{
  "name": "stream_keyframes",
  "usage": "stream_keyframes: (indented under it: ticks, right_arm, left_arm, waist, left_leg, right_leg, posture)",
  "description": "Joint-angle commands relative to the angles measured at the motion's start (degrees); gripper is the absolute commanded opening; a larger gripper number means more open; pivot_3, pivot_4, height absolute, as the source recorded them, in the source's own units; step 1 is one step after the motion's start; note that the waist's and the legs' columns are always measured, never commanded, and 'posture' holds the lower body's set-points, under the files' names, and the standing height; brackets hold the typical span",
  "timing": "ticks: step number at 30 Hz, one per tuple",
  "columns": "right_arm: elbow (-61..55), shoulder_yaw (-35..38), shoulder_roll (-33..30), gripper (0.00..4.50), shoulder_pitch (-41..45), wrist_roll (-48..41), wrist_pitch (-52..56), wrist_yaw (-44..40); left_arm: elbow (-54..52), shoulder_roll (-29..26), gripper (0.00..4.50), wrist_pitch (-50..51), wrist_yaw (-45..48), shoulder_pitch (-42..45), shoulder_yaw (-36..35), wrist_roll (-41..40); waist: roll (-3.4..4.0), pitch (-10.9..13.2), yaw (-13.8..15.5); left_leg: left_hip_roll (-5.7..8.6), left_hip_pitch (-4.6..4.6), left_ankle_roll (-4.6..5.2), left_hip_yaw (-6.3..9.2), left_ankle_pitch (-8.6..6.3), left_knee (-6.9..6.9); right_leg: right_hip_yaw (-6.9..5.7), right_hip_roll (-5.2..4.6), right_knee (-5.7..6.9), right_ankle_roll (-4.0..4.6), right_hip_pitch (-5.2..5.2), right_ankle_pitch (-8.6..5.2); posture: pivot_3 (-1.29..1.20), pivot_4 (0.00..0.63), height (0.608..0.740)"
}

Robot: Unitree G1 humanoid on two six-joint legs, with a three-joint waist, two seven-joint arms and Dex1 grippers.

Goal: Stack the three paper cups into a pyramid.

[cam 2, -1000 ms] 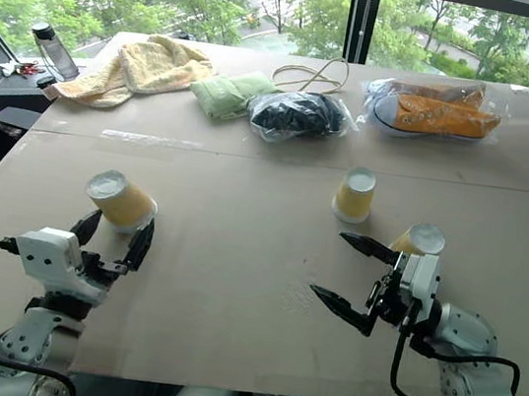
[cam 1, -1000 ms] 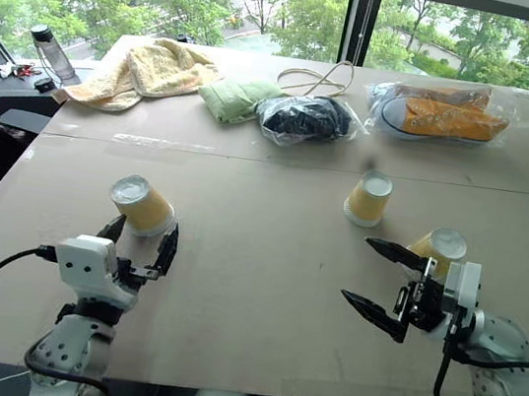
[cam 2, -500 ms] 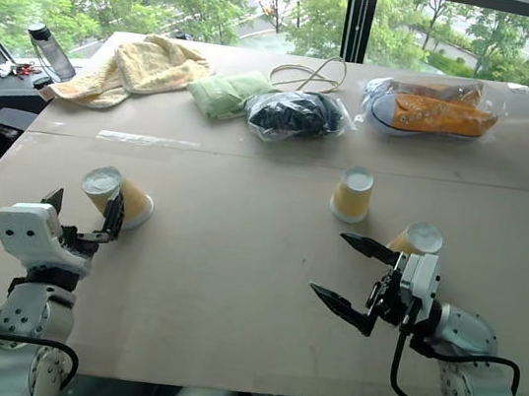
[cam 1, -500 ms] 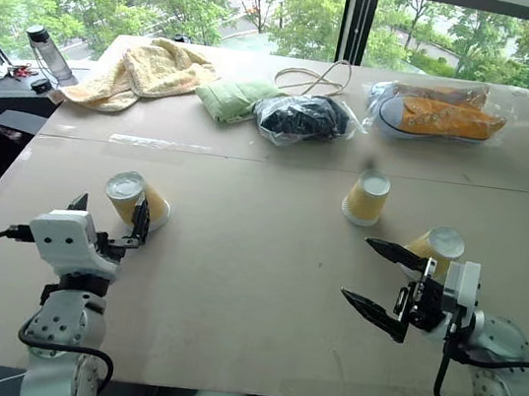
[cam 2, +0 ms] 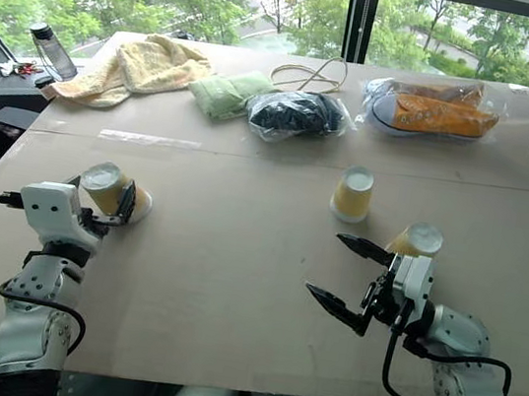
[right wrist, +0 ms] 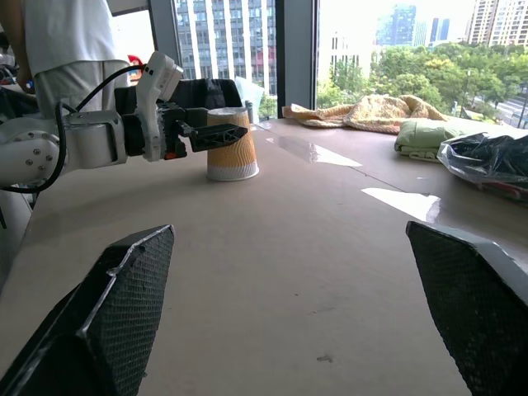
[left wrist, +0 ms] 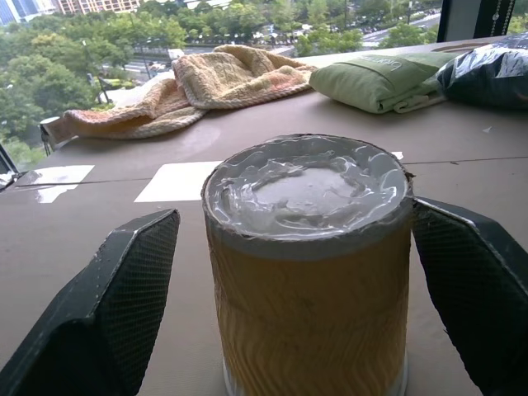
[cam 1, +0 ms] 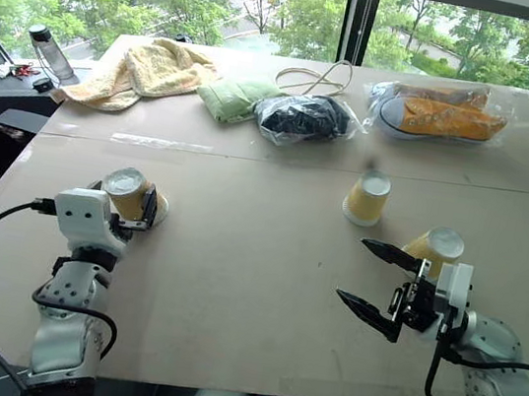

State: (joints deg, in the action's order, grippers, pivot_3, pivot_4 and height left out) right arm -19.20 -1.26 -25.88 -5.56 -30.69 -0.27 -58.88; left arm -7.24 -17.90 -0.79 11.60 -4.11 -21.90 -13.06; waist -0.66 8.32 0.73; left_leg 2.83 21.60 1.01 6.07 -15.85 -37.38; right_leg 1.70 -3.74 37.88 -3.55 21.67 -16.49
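Three yellow-orange paper cups stand apart on the brown table, white bases up. The left cup (cam 1: 130,192) is between the fingers (left wrist: 124,289) of my open left gripper (cam 1: 126,201), one pad close against its side. The middle cup (cam 1: 368,198) stands alone right of centre. The third cup (cam 1: 438,248) is just behind my right gripper (cam 1: 353,269), which is open wide and empty, pointing left across the table. In the right wrist view the left cup (right wrist: 231,144) shows far off with the left gripper (right wrist: 210,132) at it.
Along the table's far side lie a yellow towel (cam 1: 149,71), a green cloth (cam 1: 237,99), a black bundle in plastic (cam 1: 304,117), a cord (cam 1: 323,75) and bagged orange shoes (cam 1: 441,113). A bottle (cam 1: 52,52) stands off the left corner. A person (right wrist: 66,41) stands beyond the left arm.
My left gripper has moved forward and to the left, so the left cup now stands between its fingers instead of beyond their tips. The right gripper has kept still.
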Motion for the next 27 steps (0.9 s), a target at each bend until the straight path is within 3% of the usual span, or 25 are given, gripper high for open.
stream_keyframes:
  ticks: [1, 4, 5, 12, 21, 27]
  right_arm:
    - [-0.85, 0.29, 0.32, 4.5, 0.51, -0.45, -0.97, 0.22]
    - [-0.8, 0.49, 0.4, 4.5, 0.34, -0.58, -1.19, 0.17]
    - [-0.76, 0.56, 0.44, 4.5, 0.19, -0.59, -1.33, 0.14]
    - [-0.76, 1.04, 0.33, 4.5, -0.1, -0.98, -1.51, -0.03]
    - [-0.26, 3.23, -0.13, 4.5, -0.18, -1.48, -1.54, 0.03]
    - [-1.09, 5.47, -0.8, 4.5, -2.74, -0.92, -2.23, 0.94]
  left_arm:
    - [0.25, -0.74, 3.75, -2.18, 0.33, 1.03, -1.01, -0.23]
    - [0.77, -0.93, 2.39, -2.81, 0.48, 1.31, -0.92, 0.02]
    - [0.87, -0.96, 2.26, -2.85, 0.45, 1.44, -0.85, 0.15]
    - [-1.26, -1.29, 2.26, -2.97, 4.38, 1.91, 2.56, -0.27]
    - [-4.24, -4.74, 2.26, -0.94, 19.78, 5.79, 15.74, -2.01]
    - [-2.07, -6.88, 2.26, -0.09, 31.99, 12.94, 25.08, -2.78]
  waist:
    - [0.0, 0.0, -0.02]
    - [0.0, 0.0, -0.02]
    - [0.0, 0.0, -0.02]
    - [0.0, 0.0, -0.03]
    - [0.01, 0.0, -0.03]
    - [0.07, 0.03, 0.09]
  left_leg:
    - [0.0, 0.0, 0.0, 0.0, 0.0, 0.0]
    - [0.02, 0.01, -0.01, 0.0, 0.01, 0.0]
    - [0.02, 0.01, -0.01, 0.0, 0.01, 0.0]
    - [0.02, 0.02, -0.02, 0.05, 0.01, 0.0]
    - [0.08, 0.04, -0.04, 0.08, 0.03, 0.0]
    - [0.09, 0.1, -0.09, 0.2, 0.06, 0.02]
  right_leg:
    - [0.0, -0.01, 0.0, 0.0, 0.0, 0.0]
    - [0.0, -0.03, -0.01, 0.0, 0.0, 0.0]
    - [0.01, -0.03, -0.01, 0.0, 0.0, 0.0]
    - [0.03, -0.04, 0.0, 0.0, 0.0, 0.0]
    - [0.01, -0.09, 0.0, 0.0, 0.0, 0.0]
    - [-0.09, -0.07, 0.0, 0.0, 0.02, 0.0]
  posture:
    - [0.0, 0.15, 0.74]
    - [0.0, 0.15, 0.74]
    - [0.0, 0.15, 0.74]
    - [0.0, 0.15, 0.74]
    - [0.0, 0.15, 0.74]
    - [0.0, 0.15, 0.74]
